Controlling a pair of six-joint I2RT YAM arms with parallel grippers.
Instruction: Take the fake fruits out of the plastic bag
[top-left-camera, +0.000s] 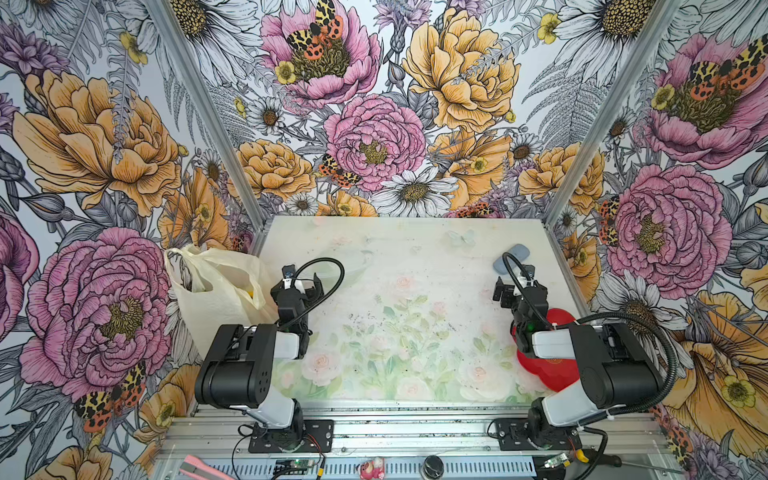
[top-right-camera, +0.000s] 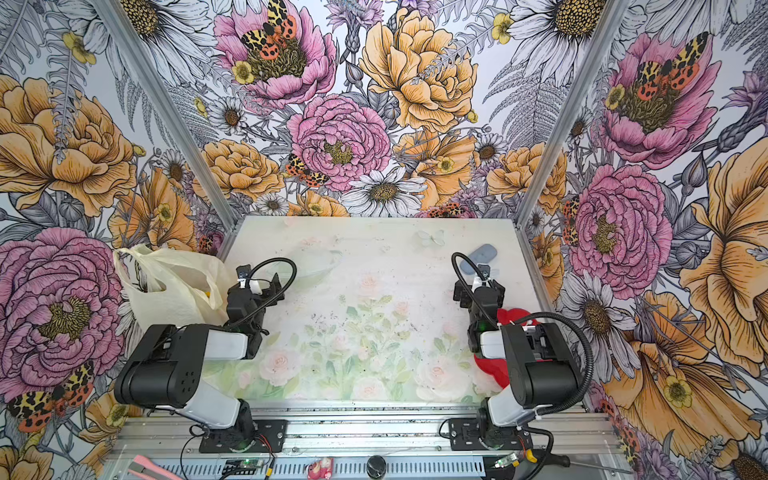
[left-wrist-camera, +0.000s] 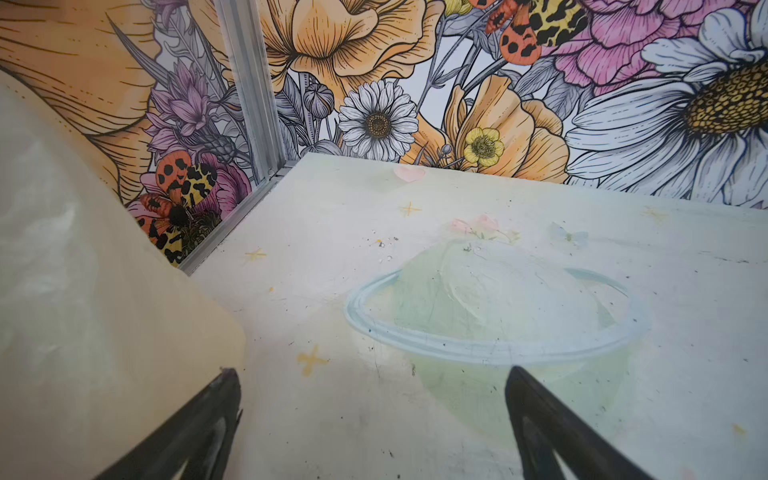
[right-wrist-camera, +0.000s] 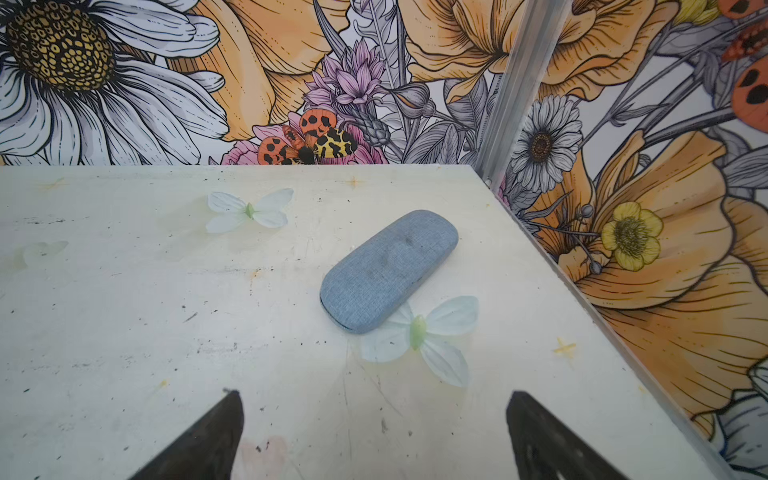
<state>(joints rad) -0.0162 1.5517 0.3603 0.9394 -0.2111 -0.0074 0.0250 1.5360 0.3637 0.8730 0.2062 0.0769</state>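
A blue-grey fabric case (right-wrist-camera: 388, 270) is lying flat on the pale floral-printed table (top-left-camera: 374, 257), with one end covering part of a printed butterfly (right-wrist-camera: 432, 332). A red flower-shaped plate (top-left-camera: 552, 370) is sitting nearer the front than the case, on the same side of the table, and is only partly showing. Well apart from the case, past the table's front edge, a small pink figure (top-left-camera: 371, 469), a black round knob (top-left-camera: 432, 465) and a pink flat tool (top-left-camera: 203, 467) are resting on the metal rail. Flowered walls (top-left-camera: 374, 137) are rising behind the case.

Cream bag (top-left-camera: 216, 307) is standing beside the left wall.
Its handles are pointing up, its mouth is sagging open, and a yellow fruit (top-left-camera: 250, 293) is showing inside.
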